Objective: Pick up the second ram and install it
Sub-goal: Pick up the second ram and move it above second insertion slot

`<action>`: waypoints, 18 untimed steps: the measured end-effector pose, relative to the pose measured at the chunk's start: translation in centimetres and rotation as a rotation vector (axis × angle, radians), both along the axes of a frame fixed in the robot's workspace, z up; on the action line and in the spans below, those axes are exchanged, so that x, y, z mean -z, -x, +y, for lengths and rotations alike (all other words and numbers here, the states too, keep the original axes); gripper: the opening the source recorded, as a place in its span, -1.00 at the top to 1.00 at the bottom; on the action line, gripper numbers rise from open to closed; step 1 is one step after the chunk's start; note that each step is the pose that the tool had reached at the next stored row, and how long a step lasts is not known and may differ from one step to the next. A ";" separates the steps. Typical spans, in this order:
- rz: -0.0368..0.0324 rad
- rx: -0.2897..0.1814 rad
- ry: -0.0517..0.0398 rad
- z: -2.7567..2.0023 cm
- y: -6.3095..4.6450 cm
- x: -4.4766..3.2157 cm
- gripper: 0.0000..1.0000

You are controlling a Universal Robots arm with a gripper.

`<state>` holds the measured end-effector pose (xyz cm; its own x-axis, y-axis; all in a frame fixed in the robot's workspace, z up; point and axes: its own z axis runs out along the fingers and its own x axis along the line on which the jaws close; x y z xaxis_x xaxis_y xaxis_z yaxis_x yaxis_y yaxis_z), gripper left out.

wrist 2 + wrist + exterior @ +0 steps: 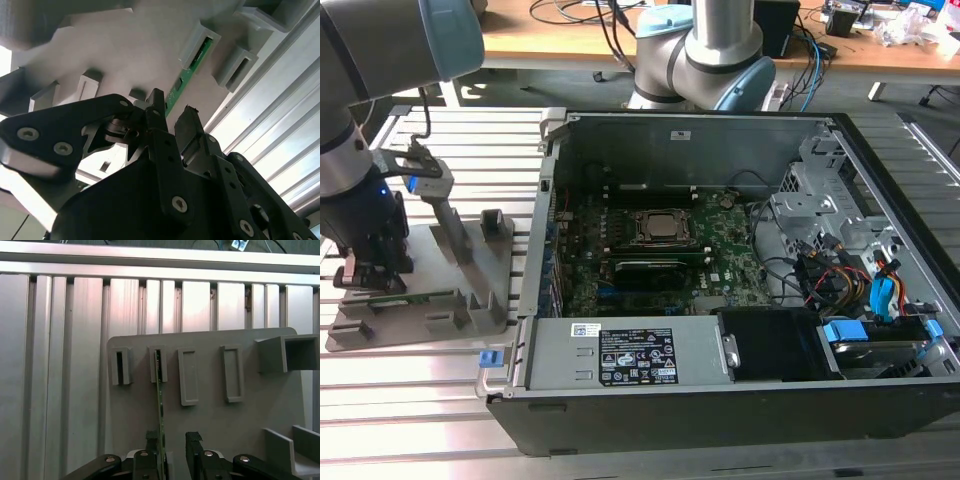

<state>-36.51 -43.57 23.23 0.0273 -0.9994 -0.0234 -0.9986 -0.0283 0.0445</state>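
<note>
Green and thin, the second ram (160, 410) stands on edge in a grey tray (215, 425) slot between the spread, unclamped fingers of my gripper (172, 439) in both wrist views, while the exterior view adds the open computer case (720, 130) on the exterior view's right, its metal wall between tray and motherboard (650, 250).

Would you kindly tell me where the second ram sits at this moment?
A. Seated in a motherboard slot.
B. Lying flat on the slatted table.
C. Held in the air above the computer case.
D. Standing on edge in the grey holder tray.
D: in the first wrist view the second ram stands on edge in a slot of the grey holder tray, with the open claw straddling one end of it.
</note>
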 end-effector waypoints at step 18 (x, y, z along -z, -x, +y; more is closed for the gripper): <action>0.0000 -0.011 -0.0002 -0.85 0.1 3.14 0.28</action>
